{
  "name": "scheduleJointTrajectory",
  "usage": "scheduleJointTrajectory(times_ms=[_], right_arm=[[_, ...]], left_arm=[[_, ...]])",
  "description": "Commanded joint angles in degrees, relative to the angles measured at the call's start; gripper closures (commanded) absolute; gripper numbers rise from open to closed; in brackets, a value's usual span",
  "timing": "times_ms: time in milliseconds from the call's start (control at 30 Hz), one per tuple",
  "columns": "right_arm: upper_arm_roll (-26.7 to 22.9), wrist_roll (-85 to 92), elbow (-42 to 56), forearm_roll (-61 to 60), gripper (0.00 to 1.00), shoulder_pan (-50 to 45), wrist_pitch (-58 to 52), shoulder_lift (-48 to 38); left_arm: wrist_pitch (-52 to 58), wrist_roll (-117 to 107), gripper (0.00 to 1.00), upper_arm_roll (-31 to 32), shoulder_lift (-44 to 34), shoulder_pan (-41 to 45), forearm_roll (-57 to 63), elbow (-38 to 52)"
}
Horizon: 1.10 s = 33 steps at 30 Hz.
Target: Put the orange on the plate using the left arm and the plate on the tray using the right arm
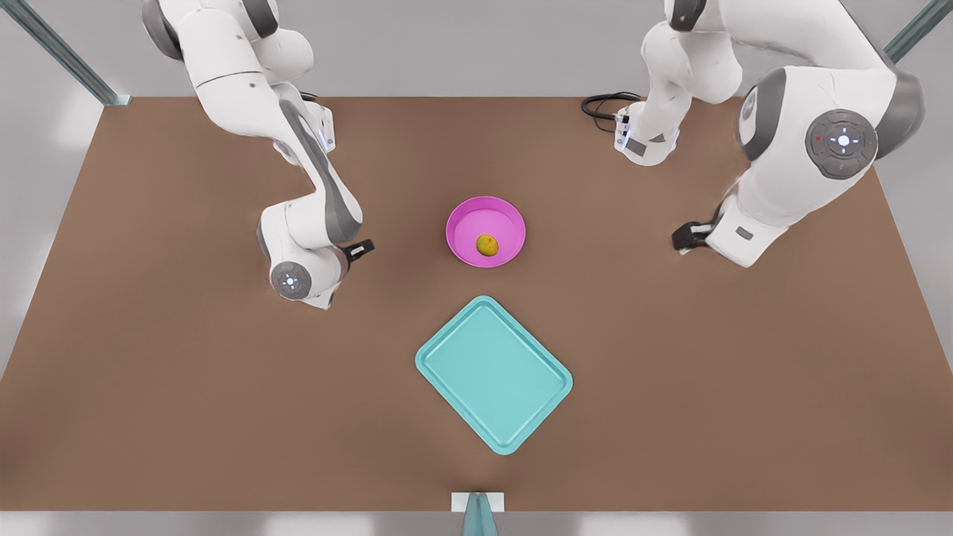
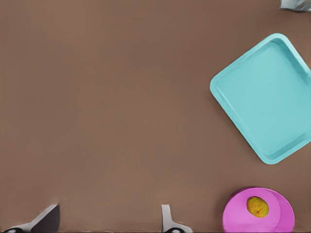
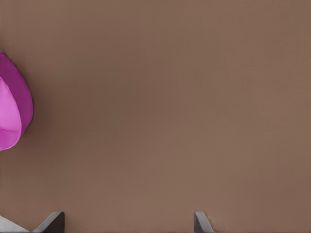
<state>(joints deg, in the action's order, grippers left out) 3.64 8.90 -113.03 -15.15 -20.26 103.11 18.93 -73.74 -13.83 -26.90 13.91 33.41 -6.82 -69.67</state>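
The orange (image 1: 487,245) lies inside the pink plate (image 1: 467,223), which stands on the table at mid-scene. Nearer the table's front edge lies the turquoise tray (image 1: 493,374), turned diagonally, with nothing on it. My left gripper (image 1: 683,238) hangs at the front view's right, well away from the plate. In the left wrist view it is open (image 2: 108,224) over bare table, with the tray (image 2: 265,97), the plate (image 2: 238,216) and the orange (image 2: 257,207) off to one side. My right gripper (image 1: 361,249), at the front view's left, is open (image 3: 126,224), beside the plate (image 3: 14,104).
A brown table (image 1: 149,372) carries everything. A black cable (image 1: 603,104) coils by the arm base at the back right. Metal frame posts (image 1: 67,56) stand at the back corners, and a small grey mount (image 1: 477,510) sits at the front edge.
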Motion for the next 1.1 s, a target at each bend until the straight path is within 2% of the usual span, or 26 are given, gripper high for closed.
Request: scheduleJointTrajectory(times_ms=[0,33,67,200,300,533,900,967,1000,1067], right_arm=[[3.04,-6.71,-7.73,-7.26,0.00,-0.22,33.03,-1.01],[3.48,-6.88,-8.87,-9.02,0.00,-0.22,33.83,-0.57],[3.92,-7.15,-9.14,-9.81,0.00,-0.31,33.65,0.93],[8.58,-7.06,-7.03,-15.26,0.00,-1.71,33.91,5.58],[12.53,-6.53,-5.28,-18.16,0.00,-2.33,34.35,7.25],[14.29,-6.18,-3.43,-18.07,0.00,-3.82,34.27,11.83],[16.31,-6.09,-3.08,-18.07,0.00,-5.14,34.27,13.94],[16.31,-6.09,-2.99,-18.07,0.32,-5.49,33.83,14.02],[16.31,-6.18,-2.90,-18.07,0.38,-5.58,33.56,14.20],[16.31,-6.09,-2.37,-18.07,0.40,-5.58,33.48,15.34]], left_arm=[[5.80,16.29,0.00,23.88,-3.18,-20.29,6.99,-0.82],[0.10,16.20,0.00,26.90,-6.25,-25.14,7.88,-7.57],[-5.72,16.21,0.00,27.52,-6.97,-26.20,8.32,-11.55],[4.56,14.80,0.00,26.72,-4.33,-26.38,8.58,-7.41],[4.65,15.41,0.00,24.09,-4.50,-26.38,8.14,-7.33],[5.01,15.77,0.00,22.15,-4.42,-26.47,6.56,-7.41],[5.36,15.77,0.00,21.98,-4.33,-26.47,6.47,-7.59],[5.36,15.77,0.00,21.98,-4.33,-26.47,6.47,-7.50],[5.36,15.77,0.00,22.06,-4.33,-26.47,6.47,-7.50],[5.36,15.77,0.00,22.06,-4.33,-26.47,6.47,-7.50]])
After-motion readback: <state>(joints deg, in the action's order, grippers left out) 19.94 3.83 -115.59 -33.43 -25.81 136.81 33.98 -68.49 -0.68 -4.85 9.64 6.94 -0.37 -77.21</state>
